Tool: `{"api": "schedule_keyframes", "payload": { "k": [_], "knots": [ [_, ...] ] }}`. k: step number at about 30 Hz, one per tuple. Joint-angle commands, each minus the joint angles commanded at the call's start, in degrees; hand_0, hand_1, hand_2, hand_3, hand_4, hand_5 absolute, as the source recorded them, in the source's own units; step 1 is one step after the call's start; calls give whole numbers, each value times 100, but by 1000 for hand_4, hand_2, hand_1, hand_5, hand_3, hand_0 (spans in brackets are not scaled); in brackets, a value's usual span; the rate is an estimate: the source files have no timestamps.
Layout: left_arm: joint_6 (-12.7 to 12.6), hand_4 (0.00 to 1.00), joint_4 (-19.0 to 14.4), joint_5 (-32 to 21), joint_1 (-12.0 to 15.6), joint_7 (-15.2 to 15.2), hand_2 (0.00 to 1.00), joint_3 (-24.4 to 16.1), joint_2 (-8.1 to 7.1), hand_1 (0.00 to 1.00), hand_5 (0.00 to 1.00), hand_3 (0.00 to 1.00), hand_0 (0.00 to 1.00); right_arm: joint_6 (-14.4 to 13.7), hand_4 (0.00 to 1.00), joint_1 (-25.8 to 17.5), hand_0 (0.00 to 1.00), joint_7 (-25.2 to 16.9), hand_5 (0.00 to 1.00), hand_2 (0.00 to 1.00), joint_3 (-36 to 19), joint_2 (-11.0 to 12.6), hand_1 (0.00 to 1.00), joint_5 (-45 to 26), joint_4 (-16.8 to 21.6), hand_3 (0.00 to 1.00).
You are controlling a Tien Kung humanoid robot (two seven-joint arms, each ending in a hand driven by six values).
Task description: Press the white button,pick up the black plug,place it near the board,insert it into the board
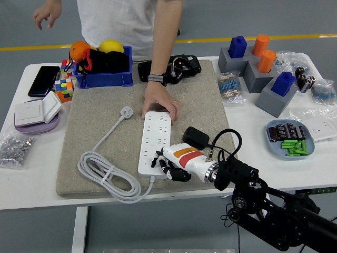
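A white power strip (155, 140) lies lengthwise on the beige mat (105, 110). Its white cable (105, 174) coils at the left and ends in a white plug (126, 112). A black plug (196, 137) lies on the mat just right of the strip. My right hand (163, 164) rests at the strip's near end, fingers curled down against it, holding nothing. A person's hand (162, 106) lies on the strip's far end and holds it down. My left hand is out of view.
A blue bin (102, 79) with fruit and black items stands at the back left. Black devices (176, 67) lie behind the strip. Grey blocks with blue and orange pegs (258, 66) stand back right. A blue dish (289, 139) of batteries sits at right. A white switch (37, 112) lies left.
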State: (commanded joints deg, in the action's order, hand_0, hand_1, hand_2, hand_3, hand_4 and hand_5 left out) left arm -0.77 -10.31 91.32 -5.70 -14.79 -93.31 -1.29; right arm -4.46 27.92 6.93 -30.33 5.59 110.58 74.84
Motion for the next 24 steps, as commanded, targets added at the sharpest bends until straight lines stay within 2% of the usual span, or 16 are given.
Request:
{"api": "schedule_keyframes", "payload": {
  "k": [6, 24],
  "knots": [
    [1, 599, 0, -14, -12, 2, 512, 10, 11, 498, 258, 577, 466, 3, 178, 1, 2, -5, 2, 107, -19, 18, 2, 2, 5, 619],
    [0, 599, 0, -25, -13, 2, 512, 7, 17, 496, 258, 577, 467, 30, 177, -2, 2, -85, 2, 106, 106, 46, 2, -77, -303, 609]
  ]
}}
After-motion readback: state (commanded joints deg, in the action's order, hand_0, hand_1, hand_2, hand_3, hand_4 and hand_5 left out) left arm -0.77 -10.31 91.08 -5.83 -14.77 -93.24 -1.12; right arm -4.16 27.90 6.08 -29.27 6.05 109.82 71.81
